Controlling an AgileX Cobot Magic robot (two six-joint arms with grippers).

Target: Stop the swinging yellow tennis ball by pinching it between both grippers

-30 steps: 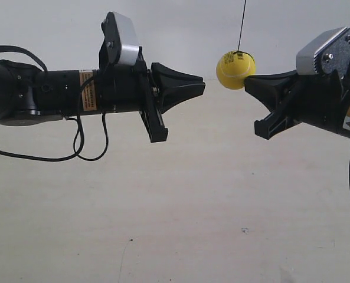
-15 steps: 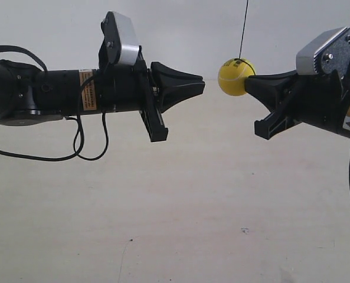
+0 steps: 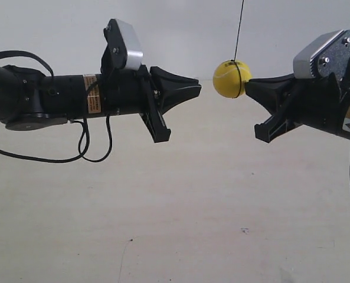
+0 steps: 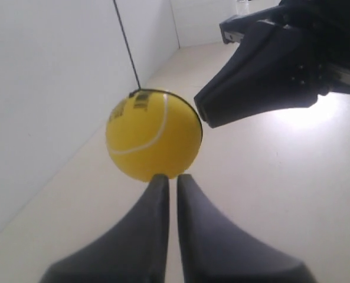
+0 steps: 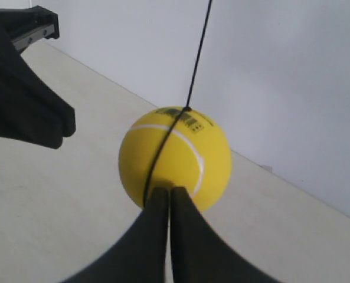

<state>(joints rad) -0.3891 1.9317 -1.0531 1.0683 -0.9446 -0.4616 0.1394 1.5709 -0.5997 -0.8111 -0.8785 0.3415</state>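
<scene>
The yellow tennis ball hangs on a thin dark string between the two arms. My right gripper, on the arm at the exterior view's right, is shut, and its pointed tips touch the ball in the right wrist view. My left gripper is shut too and points at the ball from the other side, a small gap away. In the left wrist view its tips sit just under the ball, with the right gripper against the ball's far side.
A pale tabletop lies well below both arms, and a white wall stands behind. A black cable loops down under the left arm. The left gripper shows at the edge of the right wrist view.
The ball has dropped a little and drifted slightly toward the left gripper. The left arm has shifted a touch and its wrist has turned slightly. The right arm has barely moved.
</scene>
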